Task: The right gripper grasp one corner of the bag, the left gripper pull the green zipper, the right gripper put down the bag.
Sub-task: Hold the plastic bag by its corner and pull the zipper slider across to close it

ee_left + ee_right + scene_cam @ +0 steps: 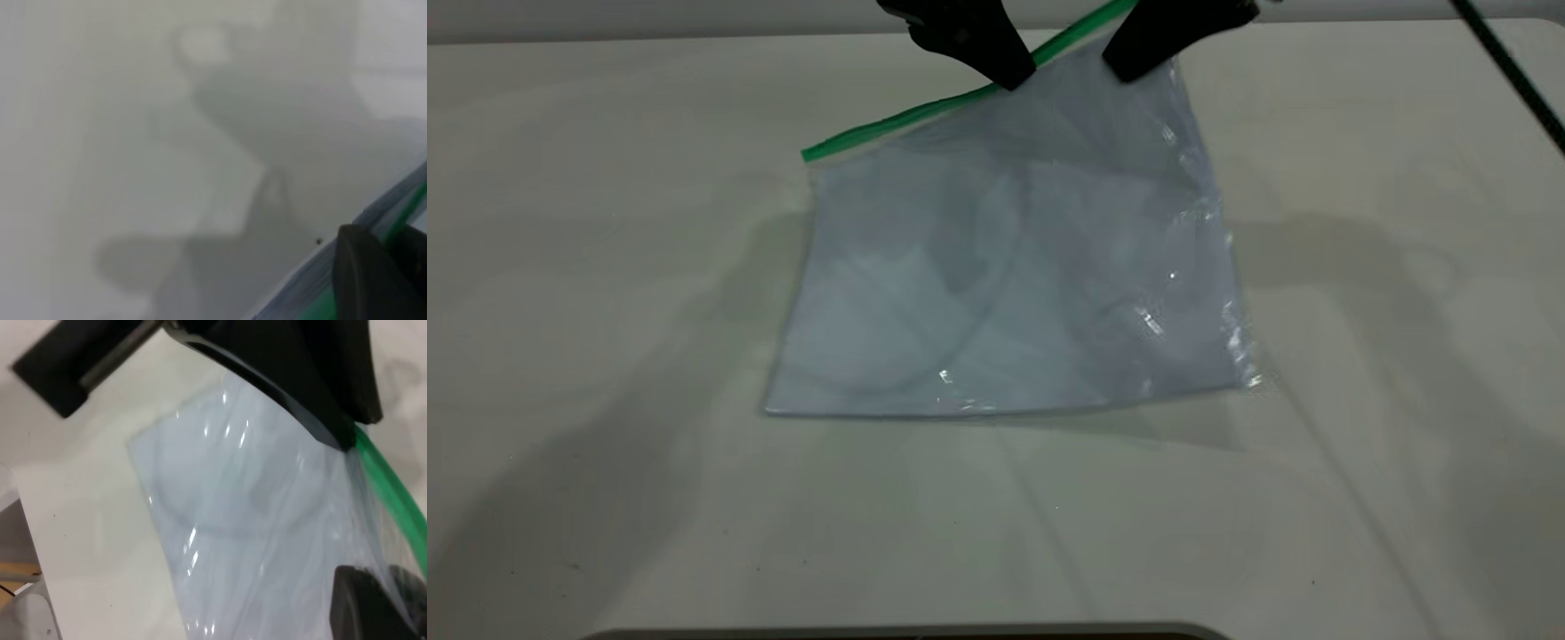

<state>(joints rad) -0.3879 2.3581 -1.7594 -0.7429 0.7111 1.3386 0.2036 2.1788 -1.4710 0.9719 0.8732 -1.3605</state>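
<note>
In the exterior view, both black robot arms are cut off by the top edge, so only the pointed black tip of the left gripper (pixel 1009 76) and of the right gripper (pixel 1129 62) show. The thin bright green zipper (pixel 960 96) also runs off the top edge, and its small slider tab cannot be found. The left wrist view is very blurry. The pale sheets inside the flat clear plastic bag (pixel 1014 276) are too faint to tell apart.

The white table (pixel 605 498) carries the bag (pixel 1014 293) mid-surface, its near edge resting, far edge lifted.
</note>
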